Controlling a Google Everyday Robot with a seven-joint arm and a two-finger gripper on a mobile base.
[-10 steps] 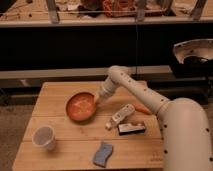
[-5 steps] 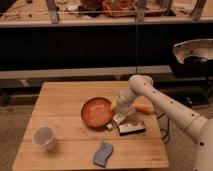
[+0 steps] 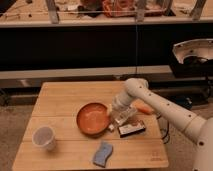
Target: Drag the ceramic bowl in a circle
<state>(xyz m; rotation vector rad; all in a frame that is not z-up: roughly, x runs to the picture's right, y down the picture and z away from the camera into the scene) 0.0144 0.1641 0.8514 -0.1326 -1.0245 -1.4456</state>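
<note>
The ceramic bowl (image 3: pixel 92 118) is wide, shallow and orange-red with a darker rim. It sits on the wooden table (image 3: pixel 65 100), a little right of the middle. My gripper (image 3: pixel 114 113) reaches down from the right and is at the bowl's right rim. The white arm (image 3: pixel 150 100) bends above it and hides part of the wrist.
A small white cup (image 3: pixel 43 137) stands at the front left. A blue sponge (image 3: pixel 102 154) lies near the front edge. A dark flat packet (image 3: pixel 131 129) and an orange item (image 3: pixel 144 109) lie right of the bowl, close to my gripper.
The bowl slid right with my gripper, then came toward the front edge. The arm swung out to the right.
</note>
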